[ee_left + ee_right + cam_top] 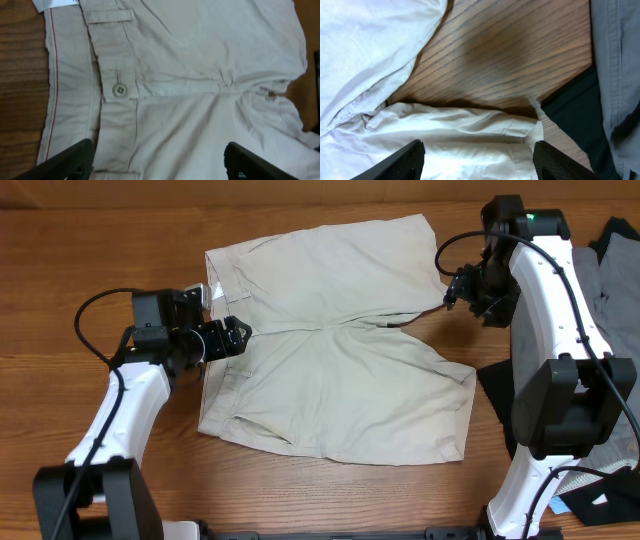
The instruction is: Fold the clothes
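Note:
The light beige shorts (pixel 330 350) lie spread flat on the wooden table, waistband to the left and legs to the right. My left gripper (pixel 237 336) is open and empty over the middle of the waistband. In the left wrist view its fingers (pixel 160 165) straddle the fly below the button (pixel 119 90), with a belt loop (pixel 107 16) and white tag (pixel 52 4) beyond. My right gripper (pixel 456 288) is open and empty by the gap between the two legs. In the right wrist view its fingers (pixel 479 162) hover over a leg hem (pixel 470 135).
A grey garment (pixel 600 275) and black garments (pixel 495 380) lie at the right edge of the table, beside the shorts' lower leg. They also show in the right wrist view, grey (pixel 615 75) and black (pixel 570 115). Bare wood (pixel 80 250) surrounds the shorts.

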Controlling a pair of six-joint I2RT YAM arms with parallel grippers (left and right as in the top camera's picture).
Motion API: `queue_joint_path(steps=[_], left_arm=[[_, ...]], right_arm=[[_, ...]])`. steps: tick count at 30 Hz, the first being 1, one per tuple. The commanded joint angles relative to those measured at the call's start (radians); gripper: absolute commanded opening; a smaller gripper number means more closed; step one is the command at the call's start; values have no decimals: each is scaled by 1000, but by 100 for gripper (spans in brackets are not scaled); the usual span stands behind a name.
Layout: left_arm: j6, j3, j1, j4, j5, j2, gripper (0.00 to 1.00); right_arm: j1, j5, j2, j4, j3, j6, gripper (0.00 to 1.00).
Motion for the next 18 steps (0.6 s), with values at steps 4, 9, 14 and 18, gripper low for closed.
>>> queue_joint_path(steps=[4, 9, 14, 18], left_arm=[[-53, 14, -2, 84, 34, 151, 84], [-53, 14, -3, 86, 57, 218, 82], [-53, 14, -16, 83, 76, 241, 79], [-53, 14, -32, 76, 125, 242, 70]], right_arm=[[1, -5, -6, 3, -3, -15, 74], [2, -5, -6, 8, -3, -28, 75], [2, -5, -6, 19, -3, -29, 75], [1, -5, -6, 21, -3, -29, 75]])
